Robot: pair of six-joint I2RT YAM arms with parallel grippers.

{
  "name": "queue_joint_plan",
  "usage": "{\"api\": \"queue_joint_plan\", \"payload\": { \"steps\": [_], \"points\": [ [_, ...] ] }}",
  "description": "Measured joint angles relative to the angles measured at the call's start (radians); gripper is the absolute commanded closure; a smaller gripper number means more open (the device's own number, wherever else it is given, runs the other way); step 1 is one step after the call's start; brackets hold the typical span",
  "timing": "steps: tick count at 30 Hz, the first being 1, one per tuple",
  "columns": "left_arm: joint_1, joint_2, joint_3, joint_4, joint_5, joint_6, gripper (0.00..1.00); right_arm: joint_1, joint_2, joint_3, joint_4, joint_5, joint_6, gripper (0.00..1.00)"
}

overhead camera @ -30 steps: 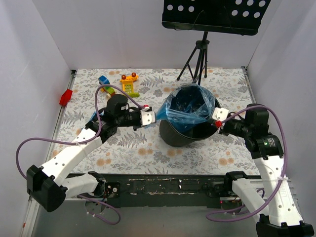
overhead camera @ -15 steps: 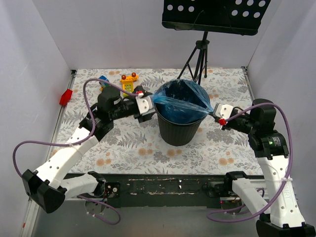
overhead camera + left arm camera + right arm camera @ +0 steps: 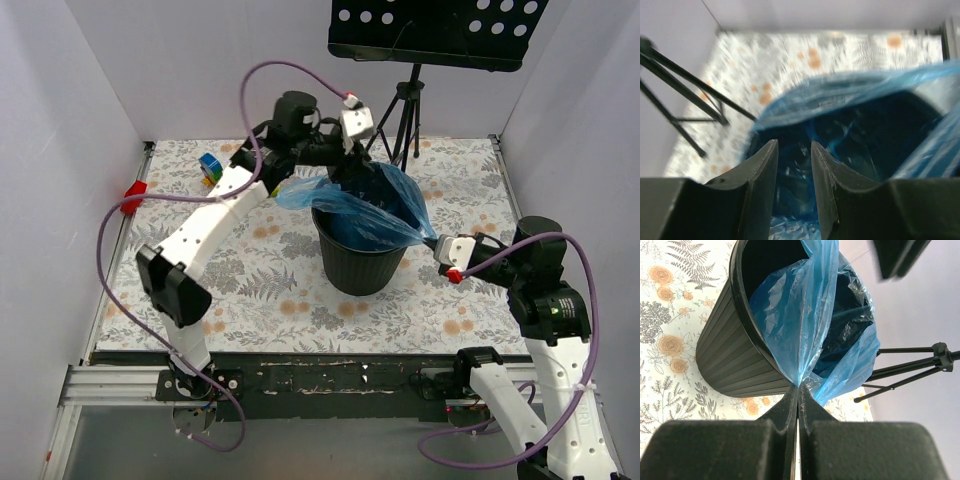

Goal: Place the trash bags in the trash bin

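Top view: black trash bin (image 3: 360, 268) at frame centre, blue trash bag (image 3: 385, 200) spread over its mouth and sagging inside, one flap hanging past the rim toward upper left. The left gripper (image 3: 348, 165) is over the far rim and the right gripper (image 3: 437, 242) at the bag's right corner. Left wrist view: jaws part-open, nothing between them, aimed down into the bag-lined bin. Right wrist view: jaws clamped on a pinched bag corner at lower centre, film stretching up into the bin's mouth.
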Motion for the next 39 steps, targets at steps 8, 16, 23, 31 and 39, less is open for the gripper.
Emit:
{"api": "queue_joint_plan", "payload": {
  "steps": [8, 16, 23, 31, 39],
  "points": [
    [-0.016, 0.251, 0.229, -0.424, 0.088, 0.291, 0.78, 0.0, -0.01, -0.017, 0.003, -0.014, -0.003, 0.99],
    [-0.071, 0.114, 0.274, -0.619, 0.193, 0.41, 0.79, 0.0, -0.022, -0.017, 0.003, -0.016, 0.001, 0.99],
    [-0.098, 0.067, 0.286, -0.751, 0.217, 0.431, 0.69, 0.0, -0.026, -0.017, 0.023, -0.023, 0.043, 0.99],
    [-0.095, -0.008, 0.063, -0.633, 0.173, 0.373, 0.6, 0.0, -0.027, -0.017, 0.018, -0.047, 0.038, 0.99],
    [-0.096, -0.041, 0.071, -0.546, 0.1, 0.362, 1.0, 0.0, -0.051, -0.017, -0.004, -0.058, 0.011, 0.99]
  ]
}}
